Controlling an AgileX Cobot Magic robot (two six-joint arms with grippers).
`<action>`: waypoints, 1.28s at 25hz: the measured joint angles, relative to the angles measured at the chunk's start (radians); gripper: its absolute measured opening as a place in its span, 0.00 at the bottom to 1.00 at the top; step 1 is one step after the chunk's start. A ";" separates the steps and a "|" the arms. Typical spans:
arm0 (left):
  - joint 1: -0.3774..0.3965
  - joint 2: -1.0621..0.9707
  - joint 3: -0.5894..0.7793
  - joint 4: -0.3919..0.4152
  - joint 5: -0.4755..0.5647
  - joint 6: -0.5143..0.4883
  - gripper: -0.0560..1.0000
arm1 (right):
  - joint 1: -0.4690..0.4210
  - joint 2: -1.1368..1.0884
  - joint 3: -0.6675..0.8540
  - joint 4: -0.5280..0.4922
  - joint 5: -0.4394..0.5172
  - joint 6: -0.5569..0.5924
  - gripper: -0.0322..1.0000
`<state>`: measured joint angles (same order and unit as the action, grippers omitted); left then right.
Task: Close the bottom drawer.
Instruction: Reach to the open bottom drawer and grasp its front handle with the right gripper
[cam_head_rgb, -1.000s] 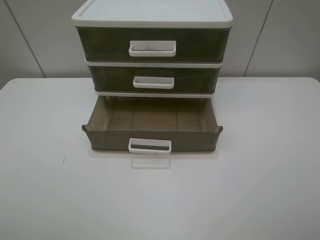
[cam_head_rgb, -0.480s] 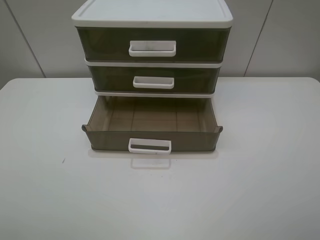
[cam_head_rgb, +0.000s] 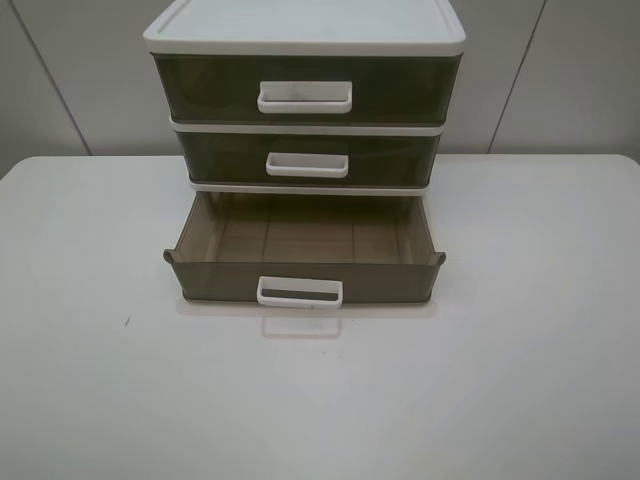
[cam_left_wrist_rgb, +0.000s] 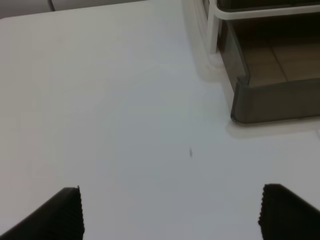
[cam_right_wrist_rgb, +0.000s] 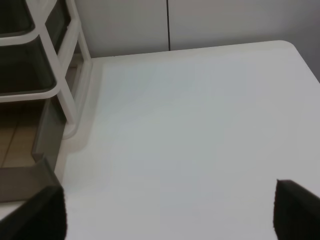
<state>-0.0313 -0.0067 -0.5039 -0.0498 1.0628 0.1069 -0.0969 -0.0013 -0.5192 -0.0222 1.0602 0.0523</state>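
On table, bottom drawer open.

I am working in what looks to me like a robot lab or test room. There is a plain white table with rounded corners, smooth grey wall panels with dark seams behind its far edge, and a single plastic drawer unit standing at that edge.

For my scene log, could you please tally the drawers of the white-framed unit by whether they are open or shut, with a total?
Open drawers: 1, the bottom drawer
Shut drawers: 2, the top drawer and the middle drawer
Total: 3
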 joint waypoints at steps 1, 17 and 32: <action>0.000 0.000 0.000 0.000 0.000 0.000 0.73 | 0.000 0.000 0.000 0.000 0.000 0.000 0.72; 0.000 0.000 0.000 0.000 0.000 0.000 0.73 | 0.034 0.353 -0.109 -0.017 -0.061 0.000 0.72; 0.000 0.000 0.000 0.001 0.000 0.000 0.73 | 0.366 1.090 -0.187 0.264 -0.494 0.000 0.72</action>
<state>-0.0313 -0.0067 -0.5039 -0.0488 1.0628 0.1069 0.2691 1.0886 -0.7063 0.2415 0.5664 0.0523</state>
